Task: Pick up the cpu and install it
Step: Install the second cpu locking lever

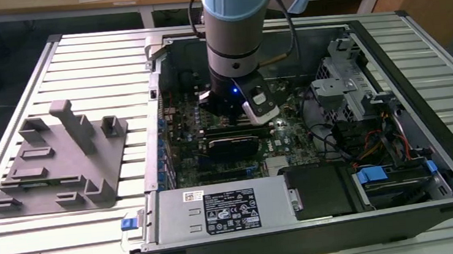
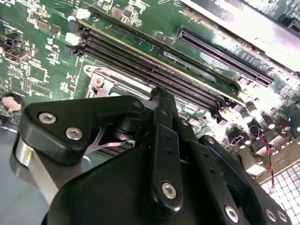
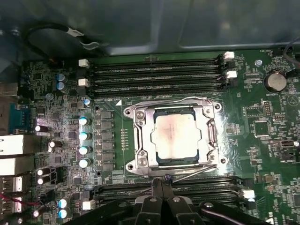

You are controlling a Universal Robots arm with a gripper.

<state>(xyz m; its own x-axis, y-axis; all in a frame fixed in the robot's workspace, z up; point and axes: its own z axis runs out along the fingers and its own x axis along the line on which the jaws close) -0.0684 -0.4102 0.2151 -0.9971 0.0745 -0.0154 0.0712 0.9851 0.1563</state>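
**Cpu seated in socket**

Cpu (image 3: 178,137) lies flat in the metal socket frame (image 3: 140,140) on the motherboard (image 3: 262,126), w/ RAM slots (image 3: 154,75) alongside. My pincer (image 3: 161,183) hangs just above, fingers pressed together, holding nothing.

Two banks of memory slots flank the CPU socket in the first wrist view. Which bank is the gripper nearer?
The bank whose slots run directly beside the gripper. The other bank lies beyond the cpu, toward the case wall.
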